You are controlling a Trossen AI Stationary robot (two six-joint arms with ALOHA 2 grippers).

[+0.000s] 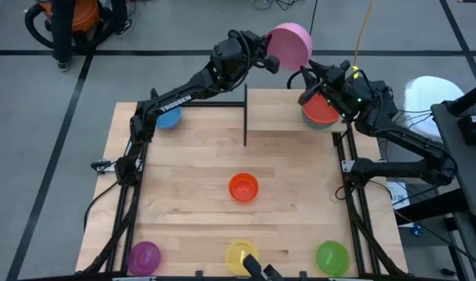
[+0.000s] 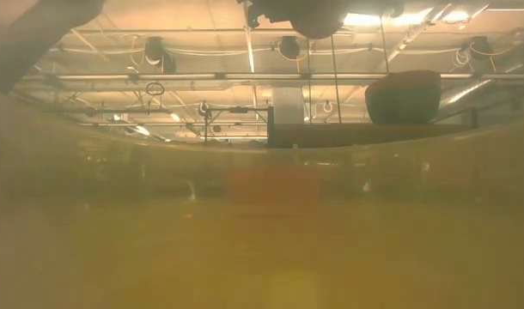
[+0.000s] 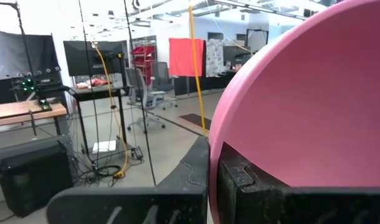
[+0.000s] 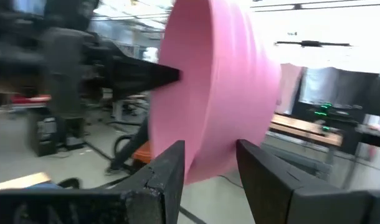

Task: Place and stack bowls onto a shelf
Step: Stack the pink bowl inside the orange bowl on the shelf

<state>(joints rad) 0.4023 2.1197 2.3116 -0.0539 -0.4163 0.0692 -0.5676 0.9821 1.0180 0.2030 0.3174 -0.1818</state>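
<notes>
A yellow-brown haze covers the lower half of the low view, so the worktop (image 2: 262,249) shows no clear detail. A faint reddish patch (image 2: 266,184) sits in the middle of it. Above that, a dark flat board (image 2: 365,135) runs across, and a dark round bowl shape (image 2: 404,96) sits on it. A dark arm part (image 2: 301,13) hangs at the top. Ceiling pipes (image 2: 202,77) and lights (image 2: 361,19) show behind.

I have the left hand (image 1: 271,56) up beyond the bench's (image 1: 183,172) far edge, a bowl (image 1: 291,43) clamped by its rim, held tipped on its side. My right hand (image 1: 310,78) sits just beside it, above another bowl (image 1: 322,113) on the shelf (image 1: 289,117) at the far right. One bowl (image 1: 243,187) lies mid-bench, one (image 1: 168,117) far left, three (image 1: 240,254) along the near edge.
</notes>
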